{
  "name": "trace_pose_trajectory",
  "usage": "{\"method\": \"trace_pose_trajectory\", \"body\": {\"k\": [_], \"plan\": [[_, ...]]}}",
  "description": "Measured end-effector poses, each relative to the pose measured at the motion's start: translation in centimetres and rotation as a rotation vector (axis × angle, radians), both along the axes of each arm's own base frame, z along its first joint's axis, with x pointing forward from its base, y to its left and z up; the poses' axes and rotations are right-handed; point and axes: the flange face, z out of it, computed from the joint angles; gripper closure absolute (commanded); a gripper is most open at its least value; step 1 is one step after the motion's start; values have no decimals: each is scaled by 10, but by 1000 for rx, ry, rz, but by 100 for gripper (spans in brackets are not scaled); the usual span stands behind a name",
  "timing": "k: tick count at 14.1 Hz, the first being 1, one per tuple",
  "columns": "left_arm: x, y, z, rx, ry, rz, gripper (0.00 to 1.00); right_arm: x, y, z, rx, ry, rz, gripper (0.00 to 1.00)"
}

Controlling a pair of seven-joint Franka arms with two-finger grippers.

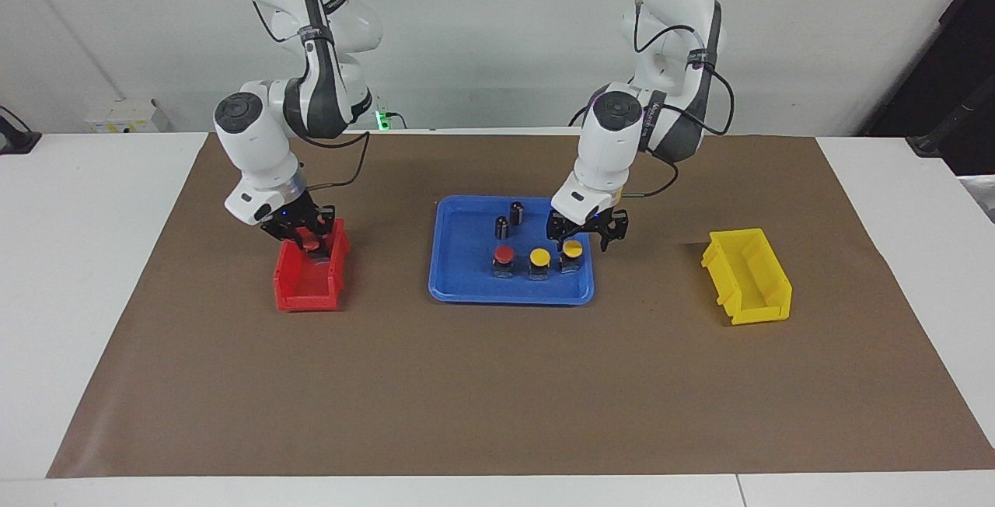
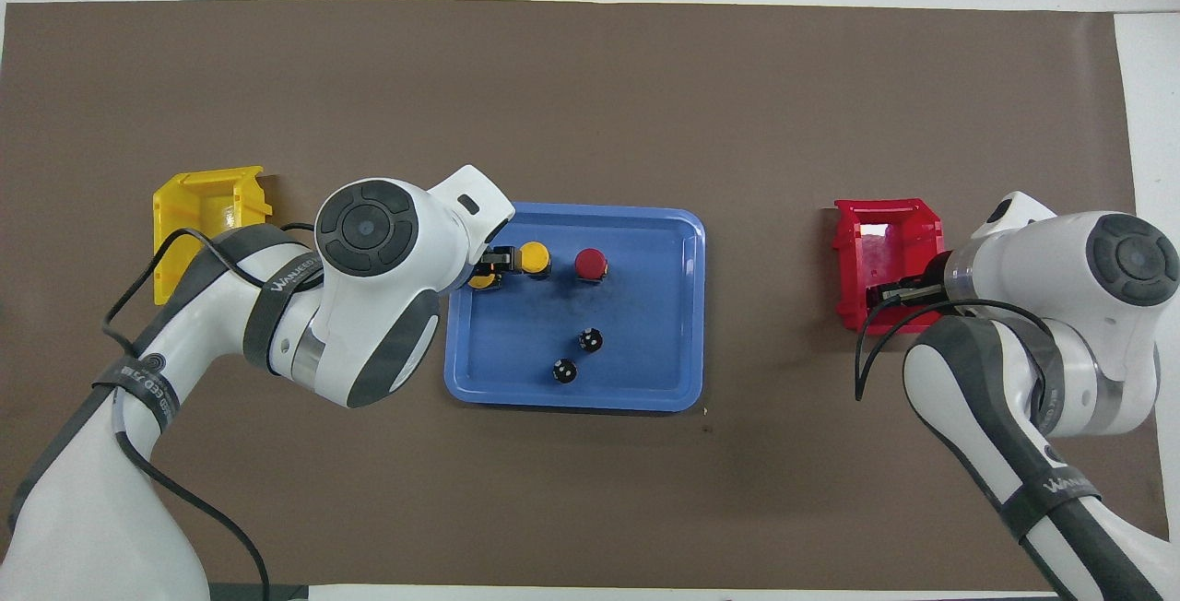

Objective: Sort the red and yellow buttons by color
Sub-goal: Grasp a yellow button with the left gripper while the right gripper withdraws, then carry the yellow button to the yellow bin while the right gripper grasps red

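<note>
A blue tray (image 1: pixel 465 277) holds a red button (image 1: pixel 504 254) and two yellow buttons in a row. One yellow button (image 1: pixel 539 257) stands beside the red one. My left gripper (image 1: pixel 584 236) is open, low over the other yellow button (image 1: pixel 573 248) at the tray's edge toward the left arm's end, fingers on either side of it. In the overhead view that button (image 2: pixel 480 282) is partly hidden under the left gripper (image 2: pixel 490 267). My right gripper (image 1: pixel 305 236) is shut on a second red button (image 1: pixel 310 244) and holds it over the red bin (image 1: pixel 309 289).
Two small dark capless cylinders (image 1: pixel 502 225) (image 1: pixel 517 211) stand on the tray, nearer to the robots than the buttons. A yellow bin (image 1: pixel 748 277) sits on the brown mat toward the left arm's end of the table. The red bin (image 2: pixel 883 255) is toward the right arm's end.
</note>
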Motion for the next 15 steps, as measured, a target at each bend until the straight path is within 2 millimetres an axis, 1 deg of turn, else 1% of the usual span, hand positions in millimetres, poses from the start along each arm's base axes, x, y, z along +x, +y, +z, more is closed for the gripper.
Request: {"method": "trace_pose_trajectory", "body": {"k": [1,2,3,4,5,6,8,9,10,11,12,13,14,15], "plan": [[-1,0,-2,-1,-2,0,12,-1,0,0,0,-1,0,49],[-2,1,-5,-2,-3,0,12,-1,0,1,0,1,3,45],[-2,1,-7,-4,-7,0,15,0,-1,2,0,8,11,44],[-3,1,-8,-7,-10,-2,19,2,-1,8,0,22,19,40],[-4,0,-9,-10,-15,-1,24,7,-1,19,1,35,24,38],[-4,-1,-9,-11,-16,0,30,14,0,35,1,44,27,37],[-6,-4,-9,-14,-18,9,49,32,5,75,3,45,31,33],[-7,-7,-8,-19,-23,18,74,43,15,97,9,39,18,33],[-8,-8,-8,-23,-28,23,93,54,38,116,17,26,-4,32],[-8,-9,-8,-25,-30,26,98,62,68,128,23,7,-28,32],[-8,-9,-8,-26,-30,28,98,67,107,134,32,-14,-59,31],[-8,-9,-8,-26,-30,29,98,67,145,133,44,-35,-90,31],[-8,-9,-8,-26,-30,31,98,65,176,129,55,-46,-110,31],[-8,-9,-7,-24,-28,32,98,63,196,124,62,-52,-121,31]]}}
